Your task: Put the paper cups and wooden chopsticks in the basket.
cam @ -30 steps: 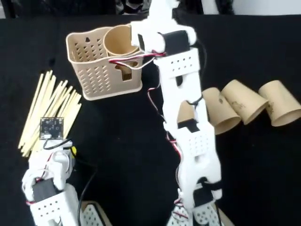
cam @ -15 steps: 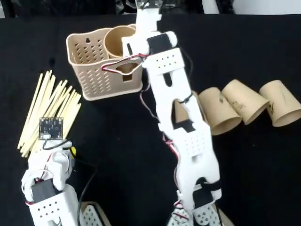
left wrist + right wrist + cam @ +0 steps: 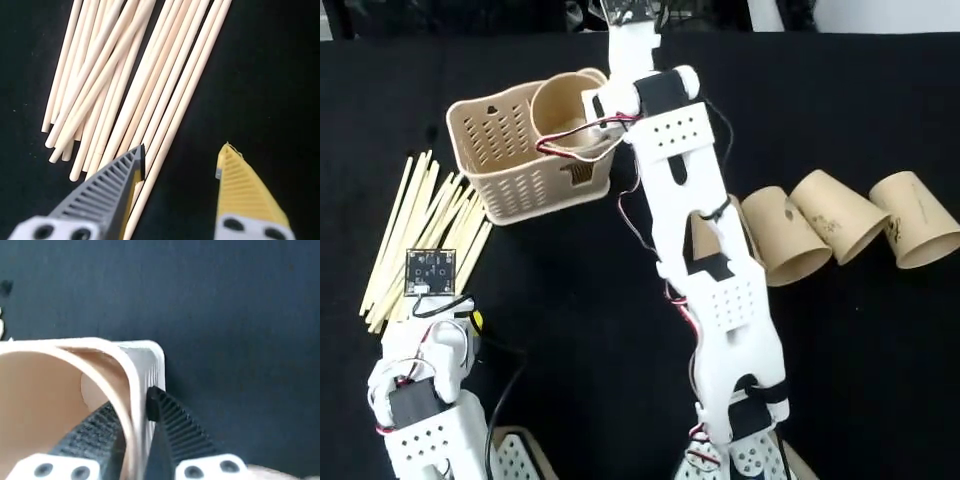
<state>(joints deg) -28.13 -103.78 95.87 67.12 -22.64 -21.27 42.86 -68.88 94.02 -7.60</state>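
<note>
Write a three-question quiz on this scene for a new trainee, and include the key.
1. True or false: the left gripper has its jaws open above the wooden chopsticks.
2. Pick one. The paper cup at the right gripper is:
A) inside the basket
B) on top of the chopsticks
C) flat on the table
3. Fill in: the other paper cups, off to one side of the arms, lie on their ____.

Key: 1 true; 2 A; 3 sides.
</note>
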